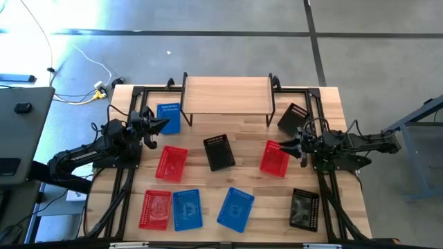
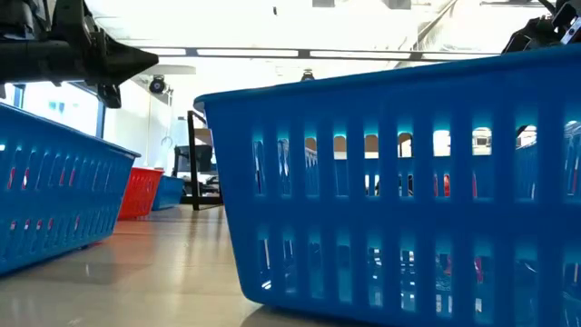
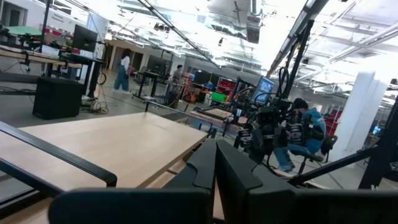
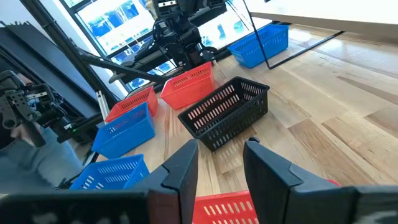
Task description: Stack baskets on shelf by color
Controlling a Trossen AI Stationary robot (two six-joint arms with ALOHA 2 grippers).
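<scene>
The right hand (image 1: 299, 148), fingers apart, hovers at the red basket (image 1: 275, 158) right of centre; a grip on its thin rim may slip. The left hand (image 1: 158, 126) is closed and empty beside the blue basket (image 1: 168, 117). The shelf (image 1: 226, 95), top centre, carries no basket.

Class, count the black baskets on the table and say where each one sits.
3. One black basket lies mid-table in front of the shelf; one sits tilted by the shelf's right end; one is at the front right corner. None looks hidden.
</scene>
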